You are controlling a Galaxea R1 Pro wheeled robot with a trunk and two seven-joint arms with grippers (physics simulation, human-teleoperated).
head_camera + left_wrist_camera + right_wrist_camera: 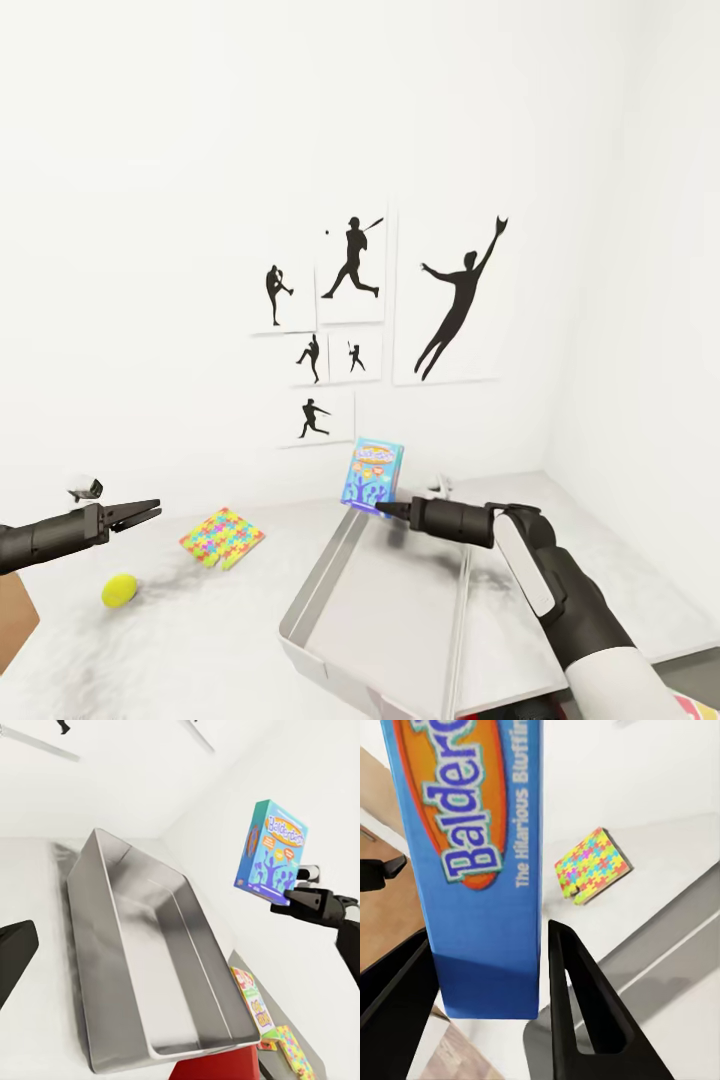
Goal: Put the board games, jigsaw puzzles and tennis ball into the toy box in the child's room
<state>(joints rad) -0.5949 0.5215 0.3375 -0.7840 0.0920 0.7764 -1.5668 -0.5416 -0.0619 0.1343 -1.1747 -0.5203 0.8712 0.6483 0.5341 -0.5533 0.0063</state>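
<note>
My right gripper (385, 508) is shut on the lower edge of a blue board game box (372, 472) lettered "Balderdash", holding it upright above the far end of the grey toy box (318, 585). From the right wrist, the box (472, 870) sits between the two dark fingers (577, 1012). On the light grey table (200, 650), left of the bin, lie a confetti-coloured jigsaw puzzle (222, 537) and the yellow-green tennis ball (119, 590). My left gripper (140, 515) hovers open and empty above the ball. The left wrist view shows the bin (112, 945) with nothing in it.
Black sports silhouette prints (350, 300) hang on the white wall behind the table. Beyond the bin's near end, a printed game box (253, 999) and a second puzzle mat (295, 1056) lie lower down, beside something red (217, 1069). Bare tabletop lies left of the bin.
</note>
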